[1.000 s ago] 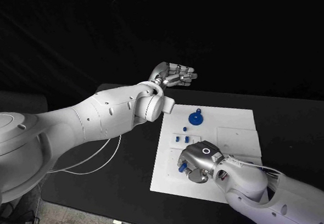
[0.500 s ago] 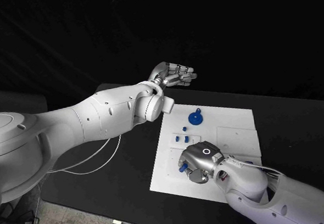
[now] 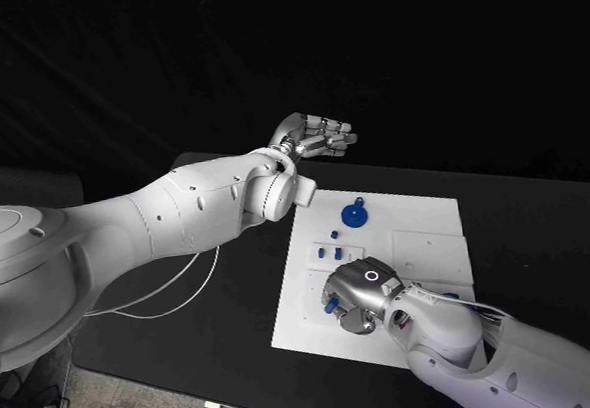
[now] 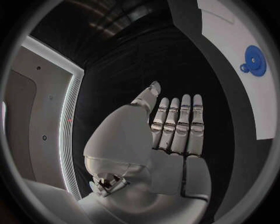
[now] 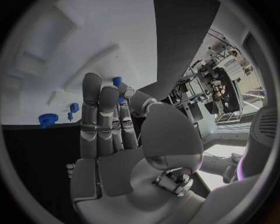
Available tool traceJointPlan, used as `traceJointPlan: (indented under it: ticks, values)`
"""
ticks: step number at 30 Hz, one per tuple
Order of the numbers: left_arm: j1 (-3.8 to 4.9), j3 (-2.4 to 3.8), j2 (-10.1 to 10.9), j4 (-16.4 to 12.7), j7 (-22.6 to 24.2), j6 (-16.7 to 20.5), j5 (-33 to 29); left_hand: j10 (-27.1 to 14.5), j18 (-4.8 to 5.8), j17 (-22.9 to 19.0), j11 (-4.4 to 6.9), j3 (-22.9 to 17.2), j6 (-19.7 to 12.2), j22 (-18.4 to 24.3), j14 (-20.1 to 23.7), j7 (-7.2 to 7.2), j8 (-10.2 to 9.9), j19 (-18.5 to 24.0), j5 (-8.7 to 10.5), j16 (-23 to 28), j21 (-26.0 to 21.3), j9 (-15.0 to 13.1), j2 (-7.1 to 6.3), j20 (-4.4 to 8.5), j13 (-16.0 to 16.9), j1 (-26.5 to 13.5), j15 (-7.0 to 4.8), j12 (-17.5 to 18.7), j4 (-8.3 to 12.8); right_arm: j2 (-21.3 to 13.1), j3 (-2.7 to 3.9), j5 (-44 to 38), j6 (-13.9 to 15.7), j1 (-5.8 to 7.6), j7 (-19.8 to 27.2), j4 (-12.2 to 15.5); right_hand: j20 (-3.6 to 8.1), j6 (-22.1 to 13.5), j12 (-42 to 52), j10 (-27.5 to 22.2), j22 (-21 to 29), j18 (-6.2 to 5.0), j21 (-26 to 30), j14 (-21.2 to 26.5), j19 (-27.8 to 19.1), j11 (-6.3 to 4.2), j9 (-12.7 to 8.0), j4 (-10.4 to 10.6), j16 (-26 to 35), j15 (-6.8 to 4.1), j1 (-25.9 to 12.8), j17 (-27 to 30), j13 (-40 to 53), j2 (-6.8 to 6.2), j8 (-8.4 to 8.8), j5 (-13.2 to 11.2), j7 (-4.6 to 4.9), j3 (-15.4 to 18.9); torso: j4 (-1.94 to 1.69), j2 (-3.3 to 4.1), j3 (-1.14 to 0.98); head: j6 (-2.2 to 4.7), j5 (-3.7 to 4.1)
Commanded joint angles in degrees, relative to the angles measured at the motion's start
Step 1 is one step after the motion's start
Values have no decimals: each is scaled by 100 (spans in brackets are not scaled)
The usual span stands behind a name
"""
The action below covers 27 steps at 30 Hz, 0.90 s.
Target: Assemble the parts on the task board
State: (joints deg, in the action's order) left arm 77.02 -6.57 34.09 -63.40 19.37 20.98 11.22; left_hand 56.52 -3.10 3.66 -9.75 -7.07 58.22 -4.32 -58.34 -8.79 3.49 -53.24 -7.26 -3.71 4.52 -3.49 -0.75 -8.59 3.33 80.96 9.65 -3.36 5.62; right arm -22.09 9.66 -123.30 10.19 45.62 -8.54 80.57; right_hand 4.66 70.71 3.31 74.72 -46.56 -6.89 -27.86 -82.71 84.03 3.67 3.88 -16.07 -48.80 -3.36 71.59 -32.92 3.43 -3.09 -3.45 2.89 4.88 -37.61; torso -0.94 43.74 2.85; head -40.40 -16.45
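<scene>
The white task board (image 3: pixel 420 211) lies in the middle of the black table. My right hand (image 3: pixel 358 299) hovers low over its near-left part and pinches a small blue part (image 3: pixel 331 305) between thumb and fingertips; the same blue part (image 5: pixel 118 84) peeks out at the fingertips in the right wrist view. A round blue part (image 3: pixel 358 215) with a small lug lies on the board's far-left area, also seen as the round blue part (image 4: pixel 254 60) from the left wrist. My left hand (image 3: pixel 313 138) is raised beyond the board's far-left corner, fingers straight and holding nothing.
Small blue pegs (image 3: pixel 330 252) stand in a recess left of the board's middle, with another peg (image 3: pixel 335 233) just behind them. A shallow square recess (image 3: pixel 431 246) marks the board's right half. The table's far edge runs close to the board.
My right hand has stayed in place over the board with the blue part still pinched. The left hand has stayed in place.
</scene>
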Motion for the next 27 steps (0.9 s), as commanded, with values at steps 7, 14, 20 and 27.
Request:
traceJointPlan:
  ticks: [7, 14, 20, 27]
  values:
    - [2, 3, -27, 6, 30, -79, 17, -34, -53, -4, -9, 31, 3, 7, 24, -2, 24, 0, 3, 23, 3, -5, 59, -26, 0, -20, -3, -36, 7, 74, -25, -242, -305, -1, -65, 24, 17, -9, 16, 160, -20, -67, 56, 15, 161, -178, 6, 23, 45, -19, -51, 18, 8, 16, -17, 117, 14, -20, -2, 0, 7, -8, 15]
    - [2, 2, -35, 11, 25, -87, 17, -34, -53, -4, -9, 31, 3, 7, 24, -2, 24, 0, 3, 23, 3, -5, 59, -26, 0, -20, -3, -36, 7, 115, -71, -290, -395, 0, -66, 30, 10, -36, 16, 119, -33, -72, 92, 17, 162, -178, 8, 58, 64, -18, -131, 29, 8, -32, -20, 475, 16, 179, -7, 0, 7, -15, 23]
    - [2, 2, -41, 15, 23, -90, 17, -34, -53, -4, -9, 31, 3, 7, 24, -2, 24, 0, 3, 23, 3, -5, 59, -26, 0, -20, -3, -36, 7, 129, -109, -358, -427, 2, -109, 32, 11, -36, 15, 119, -46, -69, 125, 16, 175, -174, 6, 20, 65, -16, -101, 27, 7, 21, -18, 506, 20, 273, -2, -2, 9, -15, 19]
    - [2, 1, -43, 17, 20, -94, 17, -34, -53, -4, -9, 31, 3, 7, 24, -2, 24, 0, 3, 23, 3, -5, 59, -26, 0, -20, -3, -36, 7, 137, -127, -326, -391, 5, -96, 21, -11, -187, 13, -49, -38, -69, 177, 24, 173, -136, -6, 51, 95, 11, -176, 43, 4, -22, -13, 600, 55, 525, -1, -1, 5, -13, 16]
